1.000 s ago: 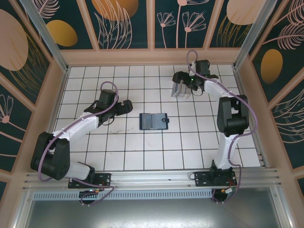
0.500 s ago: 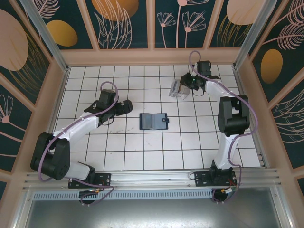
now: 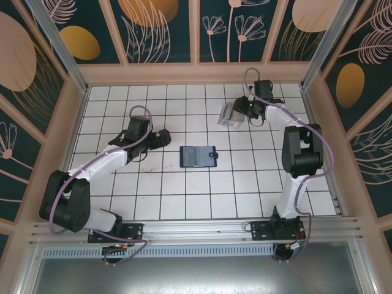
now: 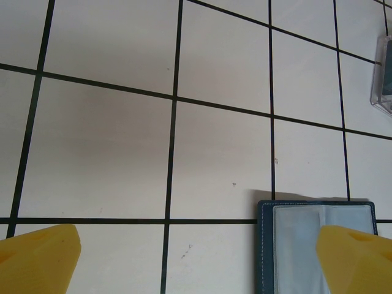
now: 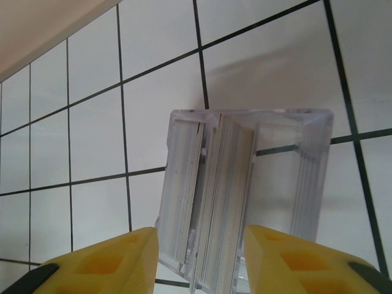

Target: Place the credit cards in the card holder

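Cards [image 5: 214,184] on edge in tray [image 5: 306,184], right gripper [image 5: 199,237] open over them; wallet [image 3: 199,156] open at frame centre.
Right gripper's jaws are parted a little wider than the stack of cards and hold nothing. They line up with the stack, likely to pinch one card by its top edge. Cannot tell if the fingers touch the tray. In the top view the tray sits upper right, near the back wall [image 3: 196,72], so room behind it is tight; bare tiles [image 3: 245,147] lie between tray and wallet. Wallet lies flat, inner side up, ready for a card. Left gripper [image 4: 196,251] is wide open and empty, near the wallet's left edge but apart, probably to steady it.
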